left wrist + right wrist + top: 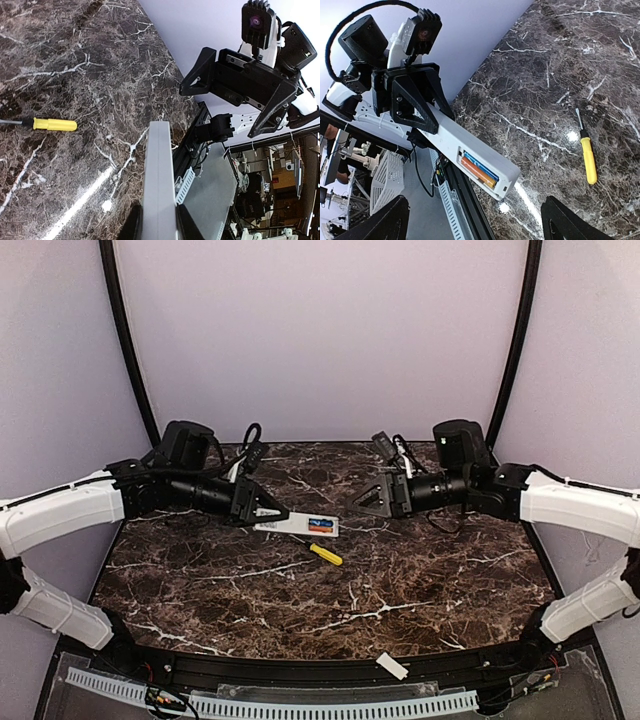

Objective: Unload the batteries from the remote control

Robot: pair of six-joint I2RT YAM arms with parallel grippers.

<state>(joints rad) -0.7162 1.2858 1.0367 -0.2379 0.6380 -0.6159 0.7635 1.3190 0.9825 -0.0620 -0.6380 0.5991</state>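
left gripper [268,512] clamps one end of the remote control [298,525], lifted off the table [400,580], batteries [478,170] sitting in its open bay. right gripper [365,500] spread wide, close by, not touching.

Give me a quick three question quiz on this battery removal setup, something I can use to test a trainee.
1. True or false: the batteries are already out of the remote control.
2. Which one grips the remote control? A) left tool B) right tool C) neither
3. Fill in: the screwdriver lying on the table has a ___ handle.
Key: 1 false, both sit in the open compartment. 2 A. 3 yellow.
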